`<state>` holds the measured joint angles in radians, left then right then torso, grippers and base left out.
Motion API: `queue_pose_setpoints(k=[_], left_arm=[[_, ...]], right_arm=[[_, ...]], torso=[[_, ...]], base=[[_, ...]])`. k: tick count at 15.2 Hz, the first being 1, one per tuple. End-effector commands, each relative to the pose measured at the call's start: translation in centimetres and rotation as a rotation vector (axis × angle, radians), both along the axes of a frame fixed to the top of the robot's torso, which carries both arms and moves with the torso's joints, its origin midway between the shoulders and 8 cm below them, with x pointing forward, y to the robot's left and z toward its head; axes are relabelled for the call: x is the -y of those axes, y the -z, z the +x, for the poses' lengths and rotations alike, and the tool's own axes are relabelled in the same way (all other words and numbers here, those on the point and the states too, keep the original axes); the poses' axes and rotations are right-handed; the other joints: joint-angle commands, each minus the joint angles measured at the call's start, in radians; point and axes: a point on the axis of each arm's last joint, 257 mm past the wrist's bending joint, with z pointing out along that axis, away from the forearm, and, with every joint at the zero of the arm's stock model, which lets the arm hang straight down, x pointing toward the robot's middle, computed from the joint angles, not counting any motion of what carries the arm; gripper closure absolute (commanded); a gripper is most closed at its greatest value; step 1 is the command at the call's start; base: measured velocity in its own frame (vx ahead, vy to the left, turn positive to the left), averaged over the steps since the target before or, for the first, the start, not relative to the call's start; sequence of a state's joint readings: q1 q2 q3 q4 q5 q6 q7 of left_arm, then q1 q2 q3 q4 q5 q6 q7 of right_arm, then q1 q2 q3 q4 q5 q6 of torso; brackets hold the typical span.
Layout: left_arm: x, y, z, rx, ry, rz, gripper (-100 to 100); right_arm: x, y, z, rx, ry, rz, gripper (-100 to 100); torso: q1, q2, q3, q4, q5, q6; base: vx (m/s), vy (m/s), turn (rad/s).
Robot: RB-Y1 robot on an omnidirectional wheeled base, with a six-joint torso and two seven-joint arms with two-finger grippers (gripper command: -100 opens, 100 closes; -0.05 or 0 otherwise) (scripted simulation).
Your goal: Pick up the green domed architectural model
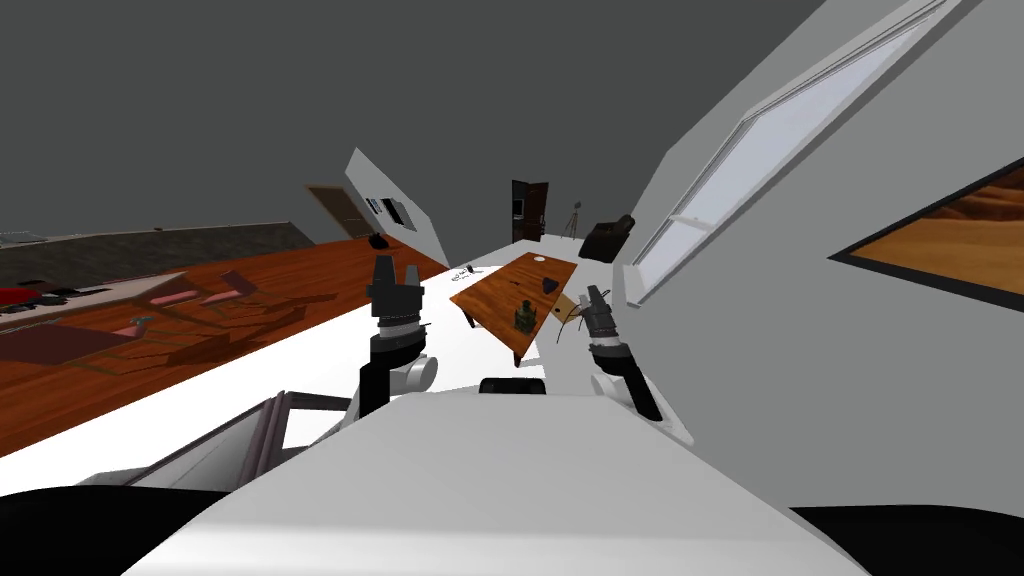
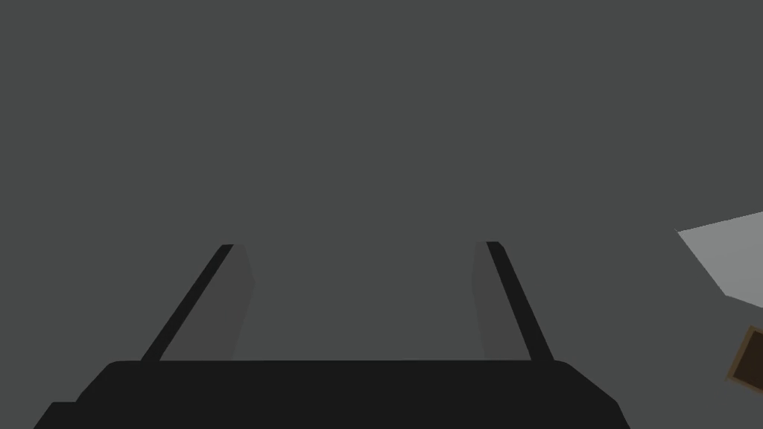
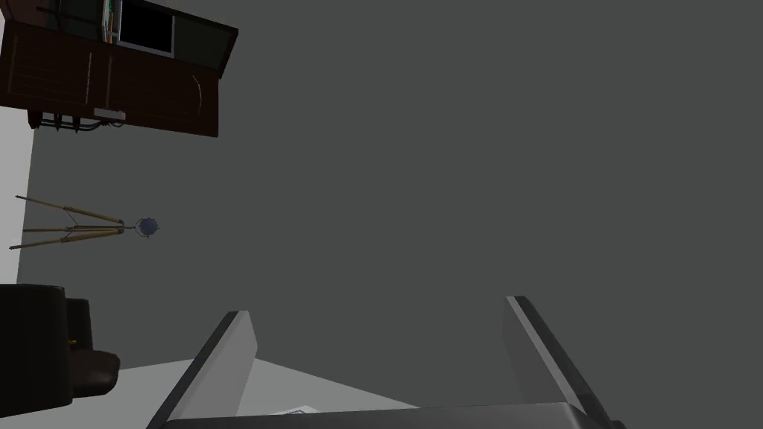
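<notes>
A small green domed model (image 1: pixel 524 317) stands on the near end of a brown wooden table (image 1: pixel 505 290) ahead of me. My left gripper (image 1: pixel 396 270) is raised to the table's left, fingers (image 2: pixel 237 298) open with nothing between them. My right gripper (image 1: pixel 594 298) hovers just right of the table's near corner, close to the model but apart from it, and its fingers (image 3: pixel 231 365) are open and empty too.
A small dark object (image 1: pixel 549 285) and a pale round item (image 1: pixel 540 259) lie farther along the table. A dark armchair (image 1: pixel 606 237) and a tripod (image 1: pixel 574 219) stand beyond it, by a dark cabinet (image 1: pixel 529 210). A window wall (image 1: pixel 740 180) runs along the right.
</notes>
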<state>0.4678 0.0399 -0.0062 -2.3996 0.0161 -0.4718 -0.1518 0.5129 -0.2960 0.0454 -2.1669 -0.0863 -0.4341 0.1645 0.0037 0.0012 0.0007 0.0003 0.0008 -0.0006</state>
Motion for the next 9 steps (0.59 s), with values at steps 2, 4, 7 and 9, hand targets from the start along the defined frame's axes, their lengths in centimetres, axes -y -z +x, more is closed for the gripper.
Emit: queue_pose_setpoints(k=[2, 4, 7, 9], left_arm=[[0.0, 0.0, 0.0, 0.000, 0.000, 0.000, 0], [0.0, 0.0, 0.0, 0.000, 0.000, 0.000, 0], [0.0, 0.0, 0.0, 0.000, 0.000, 0.000, 0], [0.0, 0.0, 0.0, 0.000, 0.000, 0.000, 0]], right_arm=[[-0.7, 2.5, 0.8, -0.079, -0.038, -0.032, -100], [-1.0, 4.0, 1.2, -0.127, -0.061, -0.056, -100], [-1.3, 5.6, 1.5, -0.180, -0.086, -0.091, -100], [-1.4, 7.4, 1.7, -0.233, -0.105, -0.115, -100]], torso=[[0.000, 0.000, 0.000, 0.000, 0.000, 0.000], [0.000, 0.000, 0.000, 0.000, 0.000, 0.000], [0.001, 0.000, 0.000, 0.000, 0.000, 0.000], [0.001, 0.000, 0.000, 0.000, 0.000, 0.000]], base=[[-0.017, 0.057, 0.123], [-0.022, 0.062, 0.125], [-0.015, 0.062, 0.145], [-0.004, 0.073, 0.148]])
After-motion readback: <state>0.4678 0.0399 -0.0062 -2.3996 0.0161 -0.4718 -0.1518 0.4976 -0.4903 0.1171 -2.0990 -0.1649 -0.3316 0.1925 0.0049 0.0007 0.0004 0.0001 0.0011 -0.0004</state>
